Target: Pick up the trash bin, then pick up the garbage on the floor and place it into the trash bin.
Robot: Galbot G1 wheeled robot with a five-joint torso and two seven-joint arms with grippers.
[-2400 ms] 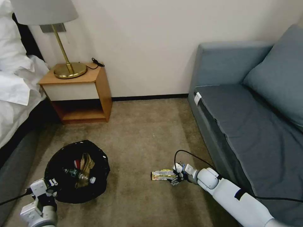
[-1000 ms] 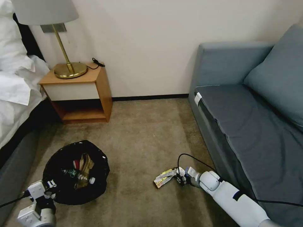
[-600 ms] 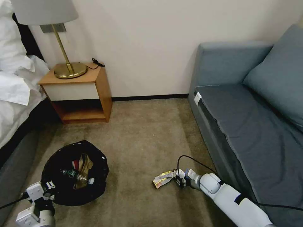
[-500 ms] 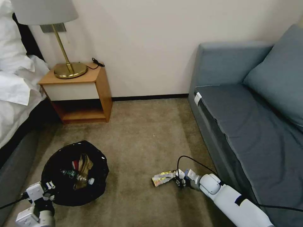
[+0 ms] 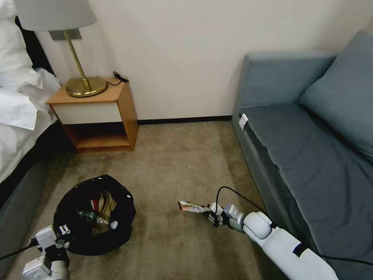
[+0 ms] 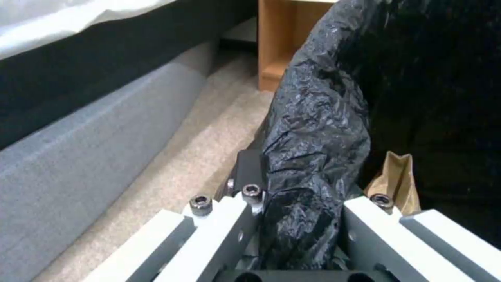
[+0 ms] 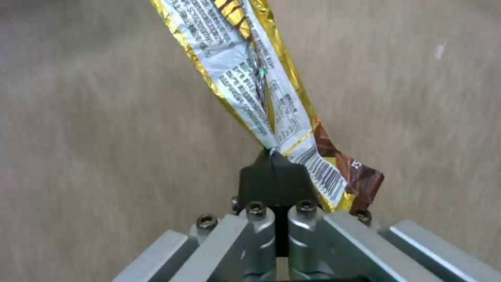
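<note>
The trash bin (image 5: 74, 202), lined with a black bag (image 6: 318, 117), sits low at the left over the carpet. My left gripper (image 5: 63, 230) is shut on its near rim, and its fingers (image 6: 250, 196) clamp the bag's edge. Inside lie a brown paper bag (image 5: 105, 203), a small clear bottle (image 5: 95, 217) and a red packet (image 5: 94, 202). My right gripper (image 5: 212, 217) is shut on one end of the long gold wrapper (image 5: 191, 207), which sticks out toward the bin above the carpet. The right wrist view shows the closed fingertips (image 7: 271, 172) pinching the wrapper (image 7: 250, 78).
A wooden nightstand (image 5: 116, 112) with a brass lamp (image 5: 83, 83) stands against the far wall. The bed (image 5: 19, 116) runs along the left and a grey-blue sofa (image 5: 311, 147) along the right. Open carpet (image 5: 175, 163) lies between bin and wrapper.
My right gripper closed on the wrapper, lifted it off the carpet and moved it left, toward the bin. The left gripper and the bin shifted only a little.
</note>
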